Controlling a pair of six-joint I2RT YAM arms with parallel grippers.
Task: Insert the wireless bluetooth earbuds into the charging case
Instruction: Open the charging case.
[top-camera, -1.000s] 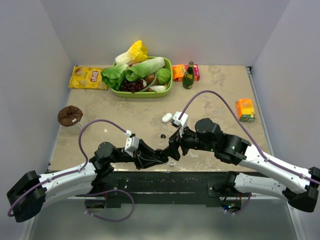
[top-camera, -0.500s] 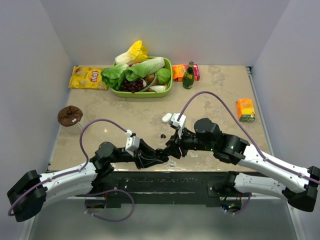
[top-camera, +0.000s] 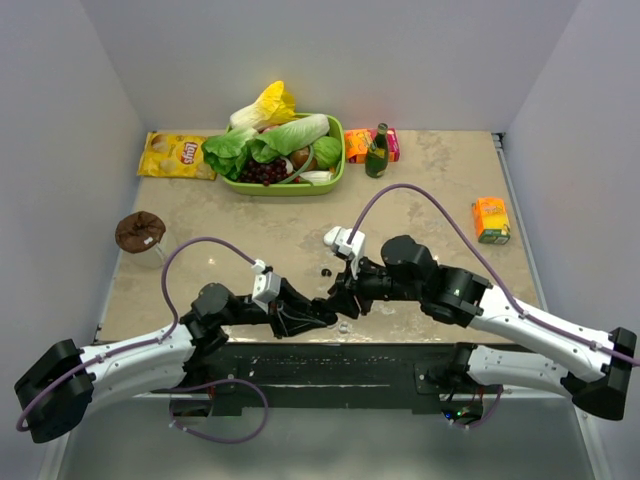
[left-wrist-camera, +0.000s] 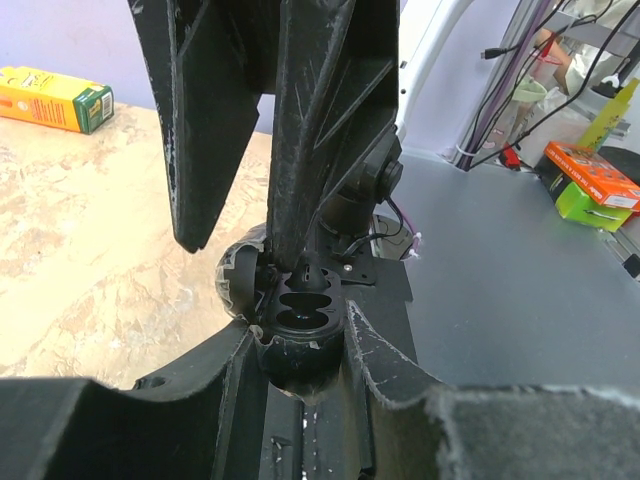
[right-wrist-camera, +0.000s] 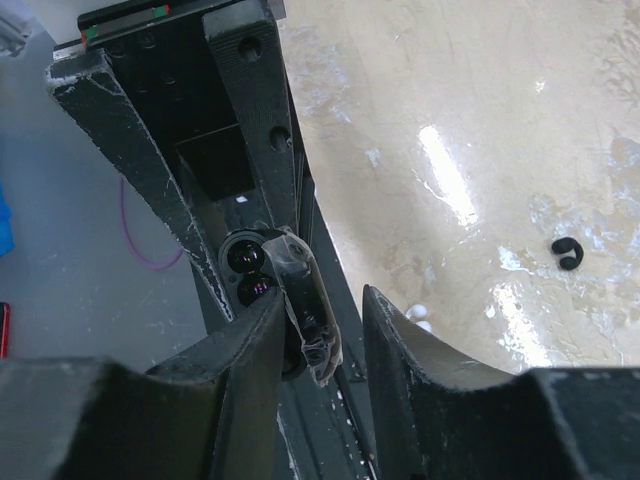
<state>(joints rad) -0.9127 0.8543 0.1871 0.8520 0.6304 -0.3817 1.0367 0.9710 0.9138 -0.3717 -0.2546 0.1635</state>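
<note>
— Black pincers meet low in the overhead view. The left pincer (top-camera: 330, 318) and the right pincer (top-camera: 345, 303) come nose to nose at the near edge of the counter (top-camera: 250, 235).

— And the buds?

— One black bud (top-camera: 325, 271) lies loose on the counter just beyond the two pincers. A white case (top-camera: 332, 236) sits farther back, close against the right arm (top-camera: 450, 290). Along the far side are a green basket (top-camera: 340, 172), a chips bag (top-camera: 178, 155) and a bottle (top-camera: 377, 150). A juice carton (top-camera: 491, 219) stands off to the right.

— What does the left wrist see?

— Its own fingers (left-wrist-camera: 225, 375) are clamped on either side of the black charging case (left-wrist-camera: 300, 325). The case is open, with its lid (left-wrist-camera: 238, 280) swung to one side and two dark sockets facing up. The right pincer's fingers (left-wrist-camera: 320, 130) hang down from above, parted only narrowly. One tip reaches right down to the case's rim, and the lid lies under the gap.

— So the right one isn't gripping?

— The right wrist view shows it best. Its fingers (right-wrist-camera: 235, 370) stand apart at the bottom, and the lid's edge rises in the gap, nearer one finger than the other, not squeezed. The left pincer's fingers come down from the top, gripping the case between them. The black bud lies on the counter well off to the right, apart from the case. A small whitish bit (right-wrist-camera: 420, 315) sits just beside the right pincer's other finger. It could be a pale bud, but it's too blurred to be sure.
</note>
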